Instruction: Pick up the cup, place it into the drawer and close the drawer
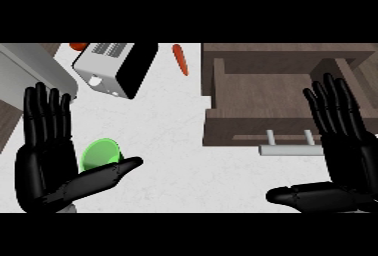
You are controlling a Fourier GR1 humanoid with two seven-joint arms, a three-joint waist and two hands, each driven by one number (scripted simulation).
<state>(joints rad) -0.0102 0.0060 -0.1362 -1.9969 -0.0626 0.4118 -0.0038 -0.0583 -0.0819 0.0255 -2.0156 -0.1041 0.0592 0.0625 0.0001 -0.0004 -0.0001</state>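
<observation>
Cup (100, 154) sits on the counter beside left hand (43, 170).

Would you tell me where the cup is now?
In the head view, the cup sits on the counter at lower left, beside the left hand and below the toaster.

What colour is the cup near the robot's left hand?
Bright green; the head view shows the cup just beside the left hand.
</observation>
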